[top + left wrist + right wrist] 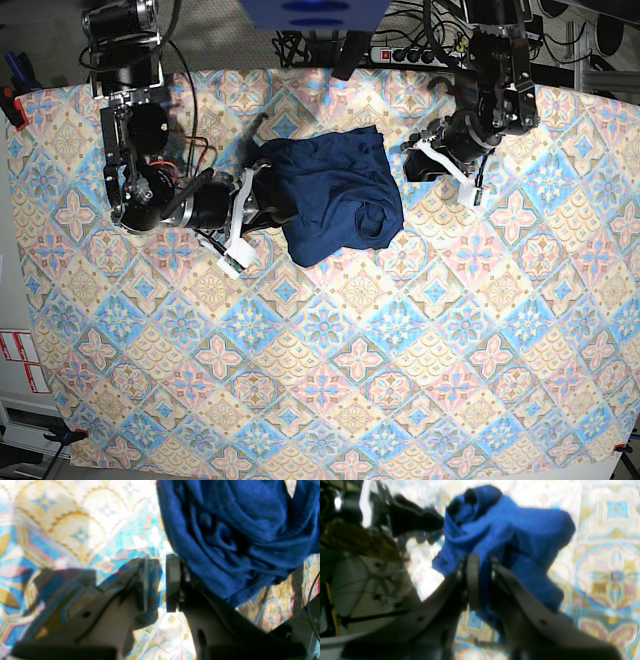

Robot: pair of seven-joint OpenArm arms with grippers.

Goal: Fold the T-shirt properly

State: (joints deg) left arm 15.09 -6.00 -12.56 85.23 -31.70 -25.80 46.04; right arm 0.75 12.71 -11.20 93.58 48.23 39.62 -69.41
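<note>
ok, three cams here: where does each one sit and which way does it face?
Left wrist: rides the left arm, looks along the left gripper, jaws apart on nothing; T-shirt bunched just beyond one finger, patterned cloth behind.
Right wrist: rides the right arm, looks along the right gripper, jaws nearly shut on nothing, above the shirt; the other arm shows upper left.
Base: overhead, facing straight down; both arms flank the shirt.
Shared: all three show the shirt and cloth.
</note>
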